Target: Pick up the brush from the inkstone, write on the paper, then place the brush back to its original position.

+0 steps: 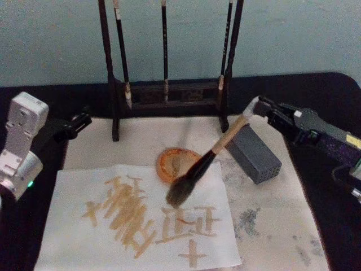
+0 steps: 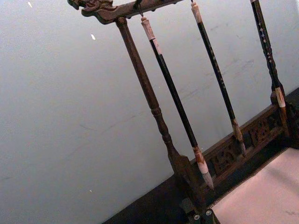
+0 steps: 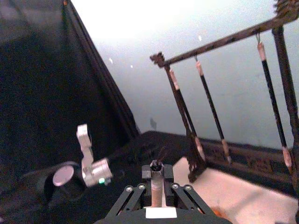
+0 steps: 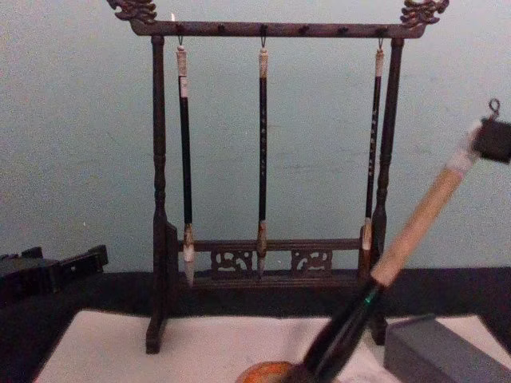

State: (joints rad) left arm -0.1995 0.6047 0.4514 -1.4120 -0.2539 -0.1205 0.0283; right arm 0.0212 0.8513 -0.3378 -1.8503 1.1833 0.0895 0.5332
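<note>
My right gripper is shut on the top of the brush, which has a tan handle, a black lower section and bushy grey bristles. The brush slants down to the left. Its bristles hang over the upper right part of the paper, a white sheet bearing tan strokes; I cannot tell whether they touch it. The inkstone, a round orange dish, lies just behind the bristles. In the chest view the brush rises to the right gripper. The left gripper rests idle at the mat's far left corner.
A dark wooden rack with three thin hanging brushes stands at the back of the beige felt mat. A grey block lies on the mat under my right arm. Grey ink smudges mark the mat's right side.
</note>
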